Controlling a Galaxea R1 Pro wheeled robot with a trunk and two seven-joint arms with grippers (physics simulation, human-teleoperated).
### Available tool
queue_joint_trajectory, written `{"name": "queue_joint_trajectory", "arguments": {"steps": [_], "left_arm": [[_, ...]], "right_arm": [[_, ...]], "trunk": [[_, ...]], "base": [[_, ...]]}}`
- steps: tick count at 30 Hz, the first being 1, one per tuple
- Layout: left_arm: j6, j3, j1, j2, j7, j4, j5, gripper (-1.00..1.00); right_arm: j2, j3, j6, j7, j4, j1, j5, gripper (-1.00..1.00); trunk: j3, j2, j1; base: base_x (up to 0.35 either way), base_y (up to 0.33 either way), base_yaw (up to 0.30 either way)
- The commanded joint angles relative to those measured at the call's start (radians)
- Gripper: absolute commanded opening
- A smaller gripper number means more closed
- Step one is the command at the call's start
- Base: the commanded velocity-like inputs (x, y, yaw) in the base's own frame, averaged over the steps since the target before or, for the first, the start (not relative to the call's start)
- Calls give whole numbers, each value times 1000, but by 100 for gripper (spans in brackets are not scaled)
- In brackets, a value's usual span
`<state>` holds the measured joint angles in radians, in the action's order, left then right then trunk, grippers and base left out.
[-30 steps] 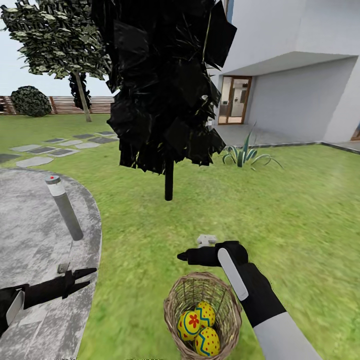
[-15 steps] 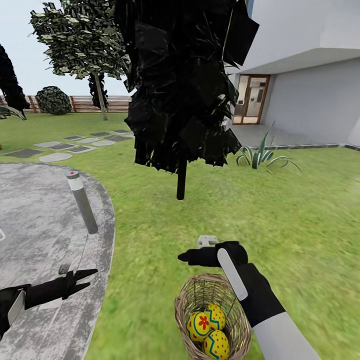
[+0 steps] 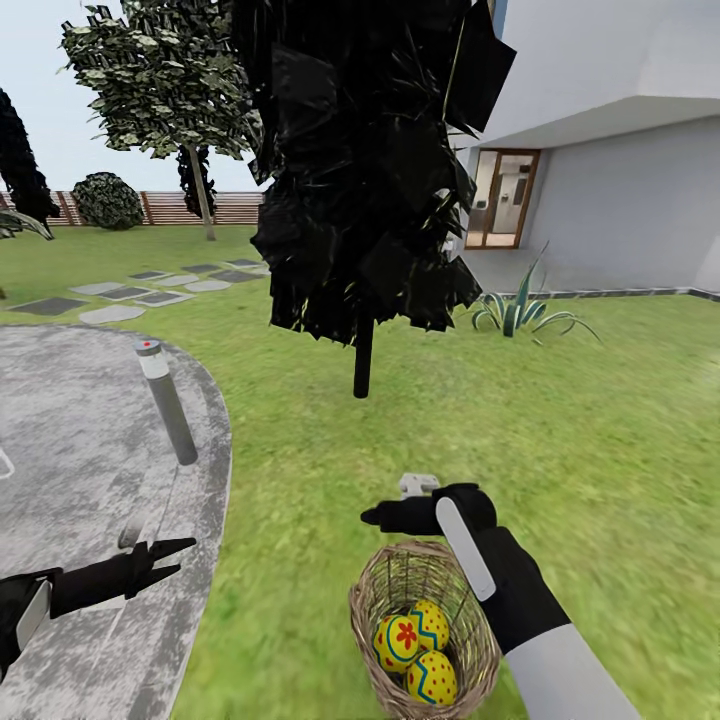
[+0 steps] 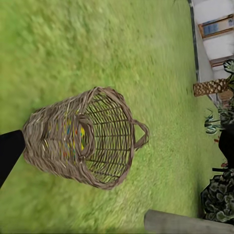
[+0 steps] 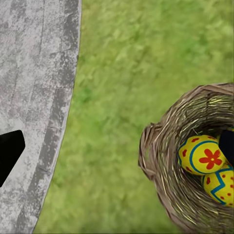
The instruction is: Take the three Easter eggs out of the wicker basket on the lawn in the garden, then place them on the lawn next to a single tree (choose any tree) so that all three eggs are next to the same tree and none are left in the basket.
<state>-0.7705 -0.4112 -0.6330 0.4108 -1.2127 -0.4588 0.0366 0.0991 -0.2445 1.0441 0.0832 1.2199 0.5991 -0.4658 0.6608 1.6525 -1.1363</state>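
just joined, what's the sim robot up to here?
It is parked on the lawn over a wicker basket that holds all three Easter eggs; none is out yet. The right gripper hovers just above the basket's far rim, holding nothing that can be seen; whether it is open is unclear. The left gripper hangs over the paved patch, fingers wide apart and empty. A black-leaved tree stands just ahead, a grey-trunked tree further back.

1. Black-foliage tree [image 3: 365, 160], thin dark trunk, mid-view.
2. Grey paved area [image 3: 80, 450] with one short bollard [image 3: 167, 402].
3. Stepping stones [image 3: 150, 290].
4. Spiky plant [image 3: 525, 310] near white house [image 3: 620, 150].
5. Wooden fence [image 3: 195, 208], far back.
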Motion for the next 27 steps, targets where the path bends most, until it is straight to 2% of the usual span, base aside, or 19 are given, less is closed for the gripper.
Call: {"name": "queue_joint_trajectory", "arguments": {"steps": [1,4,8,14,27], "left_arm": [[-9,-1,-1,0,-1,0,2,100],[-9,-1,-1,-1,-1,0,2,100],[-8,-1,-1,-1,1,-1,2,100],[-7,-3,-1,-2,9,-1,2,100],[-9,-4,-1,-3,12,-2,2,100]], "right_arm": [[0,-1,3,10,-8,1,-8,100],[0,-1,3,22,-46,1,-8,100],[1,-1,3,91,-138,3,-9,100],[2,-1,3,139,-170,5,-11,100],[4,-1,0,145,-197,7,-10,100]], "trunk": [[1,0,0],[1,0,0],[1,0,0],[1,0,0],[42,91,-50]], "base": [[-16,0,0],[-9,0,0],[-2,0,0],[0,0,0],[0,0,0]]}}
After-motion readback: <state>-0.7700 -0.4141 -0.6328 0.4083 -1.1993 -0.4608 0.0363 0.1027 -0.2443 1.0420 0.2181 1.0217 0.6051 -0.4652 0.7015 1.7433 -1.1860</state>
